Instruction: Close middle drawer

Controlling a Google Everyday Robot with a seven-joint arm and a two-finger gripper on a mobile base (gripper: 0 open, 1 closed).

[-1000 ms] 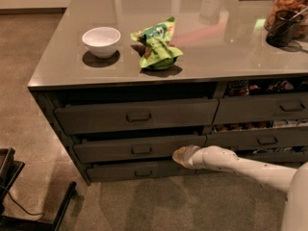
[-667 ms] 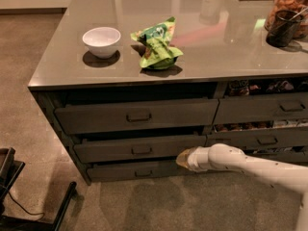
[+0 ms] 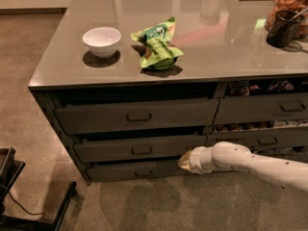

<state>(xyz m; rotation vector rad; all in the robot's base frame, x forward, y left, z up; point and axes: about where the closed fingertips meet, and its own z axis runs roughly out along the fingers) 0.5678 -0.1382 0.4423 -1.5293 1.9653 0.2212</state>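
The middle drawer (image 3: pixel 110 149) is the wide dark grey-brown front in the left column, with a small pull handle (image 3: pixel 142 150) at its centre. It stands slightly out from the cabinet, with a dark gap above it. My gripper (image 3: pixel 184 161) is at the end of the white arm (image 3: pixel 250 163), which comes in from the right. It sits low in front of the cabinet, just below the right end of the middle drawer and level with the bottom drawer (image 3: pixel 120 171).
The taller top drawer (image 3: pixel 96 117) also stands out a little. Narrower drawers (image 3: pixel 262 109) on the right are partly open with items inside. On the counter (image 3: pixel 231 52) are a white bowl (image 3: pixel 101 37), a green bag (image 3: pixel 158 44) and jars (image 3: pixel 288 8). A black frame (image 3: pixel 14 196) stands at bottom left.
My gripper has shifted slightly to the right and up along the drawer fronts. The drawers look the same as before.
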